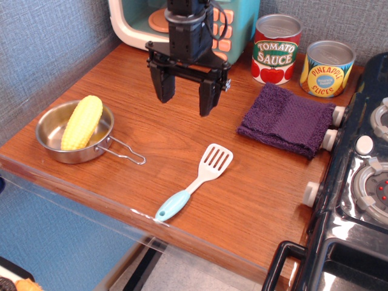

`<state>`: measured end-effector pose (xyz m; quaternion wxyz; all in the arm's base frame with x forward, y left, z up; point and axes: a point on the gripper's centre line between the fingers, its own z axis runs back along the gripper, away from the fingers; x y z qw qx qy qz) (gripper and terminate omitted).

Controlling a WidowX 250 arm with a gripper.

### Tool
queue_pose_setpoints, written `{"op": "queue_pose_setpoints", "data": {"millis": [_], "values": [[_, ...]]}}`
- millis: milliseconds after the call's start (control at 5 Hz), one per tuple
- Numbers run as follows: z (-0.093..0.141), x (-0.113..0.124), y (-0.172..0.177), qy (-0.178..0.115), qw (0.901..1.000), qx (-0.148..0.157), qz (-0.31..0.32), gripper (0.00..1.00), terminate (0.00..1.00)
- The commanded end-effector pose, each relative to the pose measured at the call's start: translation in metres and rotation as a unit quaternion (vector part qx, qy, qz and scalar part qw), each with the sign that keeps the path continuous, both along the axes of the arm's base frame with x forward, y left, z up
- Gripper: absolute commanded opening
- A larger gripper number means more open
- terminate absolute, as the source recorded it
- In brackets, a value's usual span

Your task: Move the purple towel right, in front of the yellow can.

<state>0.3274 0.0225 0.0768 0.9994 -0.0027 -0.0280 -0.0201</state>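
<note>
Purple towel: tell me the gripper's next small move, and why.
Probably none toward the cloth: just lift clear and stop. The purple towel already lies on the wood directly in front of the yellow can, against the stove knobs. The gripper hangs open and empty well to its left, above bare wood.

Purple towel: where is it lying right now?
The purple towel lies flat at the right of the wooden counter, just in front of the yellow can and tomato sauce can, against the stove knobs.

Bright, even overhead light. Soft shadows under gripper (185, 103) and spatula (195, 181). Glare on stove (364, 200), pan (54, 130) rim. Sharp focus, no obvious edge distortion.
</note>
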Motion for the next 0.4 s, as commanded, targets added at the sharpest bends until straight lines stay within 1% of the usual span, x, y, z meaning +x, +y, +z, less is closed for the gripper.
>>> {"op": "queue_pose_setpoints", "data": {"millis": [0,200], "values": [[0.0196,-0.0122,0.0102,-0.034,0.999,0.016,-0.023,1.0,0.0],[0.0196,-0.0122,0.0102,-0.034,0.999,0.016,-0.023,1.0,1.0]]}}
